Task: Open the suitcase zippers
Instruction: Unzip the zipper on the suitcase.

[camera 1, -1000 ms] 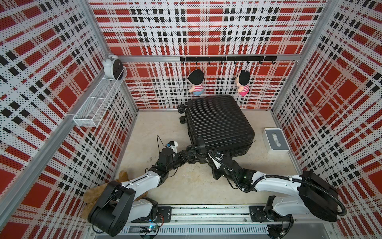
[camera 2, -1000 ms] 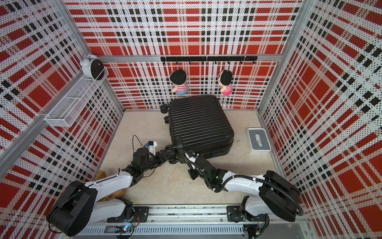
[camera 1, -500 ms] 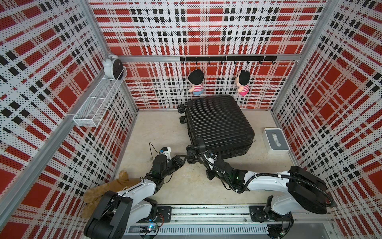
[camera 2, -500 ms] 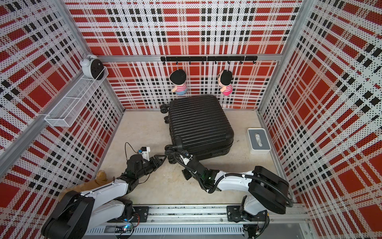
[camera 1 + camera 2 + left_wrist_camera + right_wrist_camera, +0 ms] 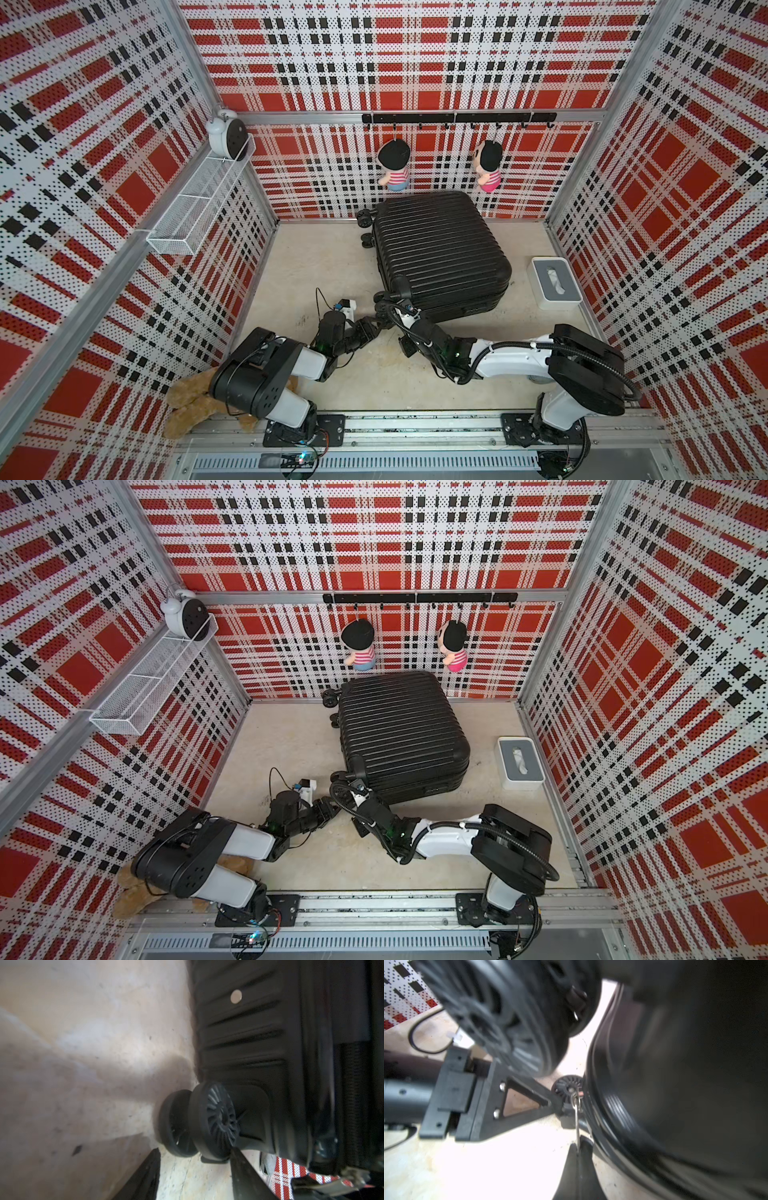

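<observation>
Suitcase: the large black hard-shell suitcase with ribbed grooves lies flat on the beige worktop. In both top views it sits in the middle of the frame, slightly toward the back wall, with its two shell halves together.
Wheels: small black spinner wheels stick out along the suitcase's left edge in both top views. The twin black wheel at the near left corner fills the middle of the left wrist view.
Zipper track: the thin black ribbed zipper track runs along the seam between the shell halves.
Zipper pull: a slim silver metal zipper pull hangs from a small ring at the seam, close to the corner wheel.
Right gripper: the right gripper is clamped on the zipper pull, with its two black fingers pressed together around the end of the tab. In a top view it is at the suitcase's near left corner.
Left gripper: the left gripper has its black fingers spread apart, with their tips at the twin corner wheel, and contact cannot be judged. In a top view this gripper is lower left of that corner.
Surroundings: a white and grey tissue box stands right of the suitcase, apart from it.
</observation>
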Robot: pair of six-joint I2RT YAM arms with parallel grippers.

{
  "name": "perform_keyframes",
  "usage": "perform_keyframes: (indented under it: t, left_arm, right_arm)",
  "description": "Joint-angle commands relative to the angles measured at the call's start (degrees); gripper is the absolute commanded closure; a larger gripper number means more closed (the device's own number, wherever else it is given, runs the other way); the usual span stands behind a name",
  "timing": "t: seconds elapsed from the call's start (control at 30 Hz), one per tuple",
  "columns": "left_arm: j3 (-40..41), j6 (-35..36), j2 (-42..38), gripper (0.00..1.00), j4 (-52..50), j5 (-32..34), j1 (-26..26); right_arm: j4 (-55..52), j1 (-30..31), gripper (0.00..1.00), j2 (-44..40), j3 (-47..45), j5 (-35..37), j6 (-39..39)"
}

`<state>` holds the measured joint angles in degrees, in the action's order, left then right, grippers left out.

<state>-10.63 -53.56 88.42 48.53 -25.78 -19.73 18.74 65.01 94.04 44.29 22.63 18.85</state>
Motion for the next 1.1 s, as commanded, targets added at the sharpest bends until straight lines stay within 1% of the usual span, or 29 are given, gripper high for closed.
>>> perform_keyframes:
  t: [0.0,0.17,0.43,0.5,0.53,0.6,0.73,0.77,0.8,0.87,0.9,1.0,1.03,1.07]
  left_arm:
    - [0.7,0.2,2.6,0.45,1.8,-0.1,-0.1]
    - [1.4,-0.3,3.9,0.45,3.7,-0.7,0.0]
    - [2.1,-1.4,4.9,0.46,6.6,-1.6,0.1]
    - [2.5,-1.8,4.2,0.46,6.9,-1.6,0.1]
    - [2.7,-2.0,3.5,0.46,6.9,-1.6,0.2]
    - [3.4,-2.5,1.8,0.46,6.9,-1.5,0.6]
    - [4.7,-3.0,-3.4,0.45,4.0,-0.3,1.3]
    - [4.7,-2.7,-5.3,0.45,2.1,0.4,1.4]
    - [4.6,-2.2,-7.0,0.44,0.2,1.2,1.4]
    - [4.0,-0.3,-11.1,0.43,-5.4,3.0,2.3]
    - [3.6,0.5,-12.8,0.43,-7.8,3.5,3.0]
    - [2.0,2.2,-18.7,0.41,-15.7,5.0,5.1]
    - [1.1,2.8,-20.9,0.39,-18.7,6.0,5.1]
    - [0.2,3.2,-23.3,0.38,-21.7,7.2,6.8]
  right_arm:
    - [4.1,1.6,1.00,2.2,2.9,-2.2,-0.5]
    - [4.6,1.6,1.00,4.2,5.0,-0.9,-0.4]
    - [4.6,1.7,1.00,7.2,8.8,-0.9,-0.4]
    - [5.0,1.7,1.00,7.9,9.8,-3.8,-0.8]
    - [4.9,1.7,0.92,8.2,10.2,-4.5,-1.0]
    - [3.4,1.7,0.82,7.8,10.9,-4.9,-1.0]
    - [2.1,1.5,0.57,2.6,7.4,-5.1,-0.5]
    - [1.5,1.3,0.53,0.5,6.2,-5.3,-0.2]
    - [0.7,1.2,0.47,-1.8,4.7,-5.1,0.2]
    - [-0.4,0.9,0.33,-6.5,1.7,-4.3,0.7]
    - [-1.3,0.4,0.24,-8.8,0.5,-4.3,0.9]
    - [-5.2,-1.9,0.14,-16.4,-2.9,-5.0,2.2]
    - [-6.4,-2.8,0.09,-19.2,-4.1,-5.3,2.5]
    - [-7.6,-4.1,0.03,-21.9,-5.0,-6.2,2.9]
